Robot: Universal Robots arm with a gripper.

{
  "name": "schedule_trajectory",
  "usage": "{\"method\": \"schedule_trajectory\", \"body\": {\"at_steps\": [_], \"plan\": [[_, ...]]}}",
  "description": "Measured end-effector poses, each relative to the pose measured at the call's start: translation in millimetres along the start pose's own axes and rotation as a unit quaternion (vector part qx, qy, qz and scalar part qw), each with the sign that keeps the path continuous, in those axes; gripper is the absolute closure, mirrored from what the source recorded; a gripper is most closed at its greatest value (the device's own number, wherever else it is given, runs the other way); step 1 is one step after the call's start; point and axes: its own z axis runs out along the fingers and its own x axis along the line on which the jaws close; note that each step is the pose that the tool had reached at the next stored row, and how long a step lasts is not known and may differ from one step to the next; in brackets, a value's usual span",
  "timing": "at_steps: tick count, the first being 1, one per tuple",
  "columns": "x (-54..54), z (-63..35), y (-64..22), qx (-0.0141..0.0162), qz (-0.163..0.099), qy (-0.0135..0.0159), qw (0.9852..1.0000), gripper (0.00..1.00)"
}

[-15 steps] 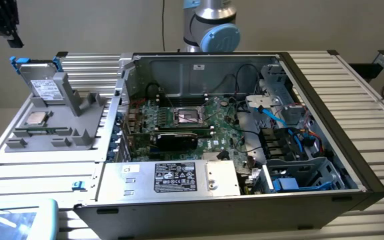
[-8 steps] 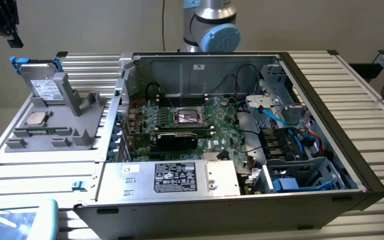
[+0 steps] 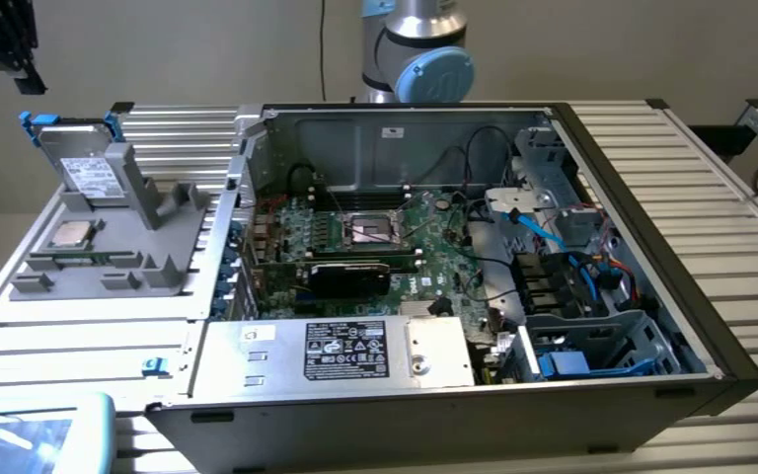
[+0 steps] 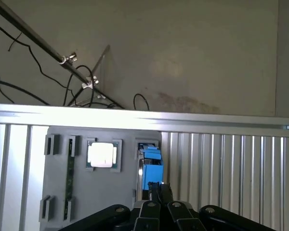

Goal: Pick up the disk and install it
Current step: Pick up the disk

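Note:
The disk (image 3: 87, 170) stands on edge in a slot of the grey fixture (image 3: 115, 267) at the exterior view's left. It is a silver drive with a white label in a bright blue carrier. My gripper (image 3: 27, 81) hangs in the air above it, a little to the exterior view's left, apart from it. In the wrist view my gripper (image 4: 160, 188) is shut with nothing between the fingertips. The blue carrier of the disk (image 4: 151, 162) lies just beyond them.
A small square CPU chip (image 3: 70, 235) sits on the same fixture beside the disk. The open computer case (image 3: 695, 326) fills the middle and the exterior view's right, with a silver power supply (image 3: 352, 351) and a drive cage (image 3: 590, 346) at its front. The slatted table (image 3: 76, 336) carries all of it.

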Motion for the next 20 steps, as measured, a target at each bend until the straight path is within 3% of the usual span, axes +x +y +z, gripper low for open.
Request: {"method": "schedule_trajectory", "body": {"at_steps": [13, 15, 16, 18, 20], "plan": [[0.0, 0.0, 0.0, 0.0, 0.0, 0.0, 1.0, 0.88], [0.0, 0.0, 0.0, 0.0, 0.0, 0.0, 1.0, 0.75], [0.0, 0.0, 0.0, 0.0, 0.0, 0.0, 1.0, 0.75], [0.0, 0.0, 0.0, 0.0, 0.0, 0.0, 1.0, 0.63], [0.0, 0.2, 0.0, -0.0001, 0.0, 0.0, 1.0, 0.57]]}}
